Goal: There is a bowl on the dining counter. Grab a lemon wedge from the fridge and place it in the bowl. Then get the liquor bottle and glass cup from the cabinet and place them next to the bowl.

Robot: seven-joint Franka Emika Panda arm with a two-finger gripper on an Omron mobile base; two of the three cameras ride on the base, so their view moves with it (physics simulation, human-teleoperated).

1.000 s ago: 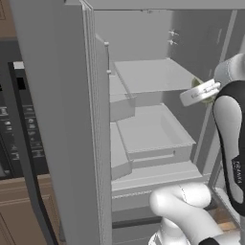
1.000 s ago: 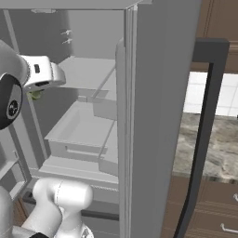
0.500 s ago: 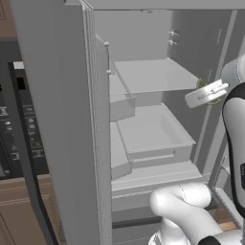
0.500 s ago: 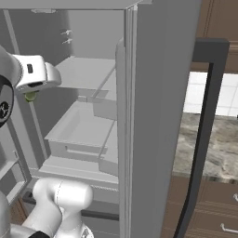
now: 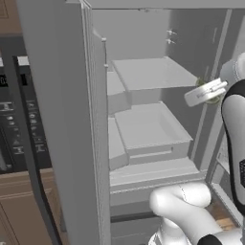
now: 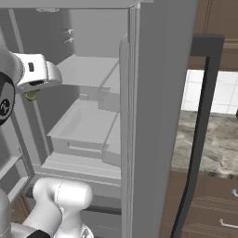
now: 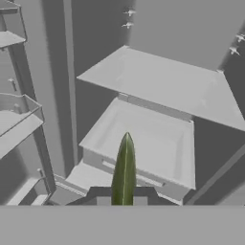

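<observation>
In the hand view we see the lemon wedge (image 7: 124,168) edge-on, a thin green-yellow sliver rising between the two dark finger tips (image 7: 101,196), with the gripper (image 7: 123,197) pinched onto it. Beyond it lie the fridge (image 7: 162,86) shelf and the shallow drawer (image 7: 153,143) below.

The base views give us what that close look cannot: the fridge (image 5: 62,119) stands with its doors swung open, and the white hand hangs in front of the compartment, level with the upper shelf. From the left base view the gripper (image 5: 210,91) shows a speck of green at its tip, the lemon wedge (image 5: 213,97), mostly covered by the hand. From the right base view the lemon wedge (image 6: 31,95) peeks out as a small green patch under the gripper (image 6: 33,90). In both, we cannot make out the fingers themselves.
</observation>
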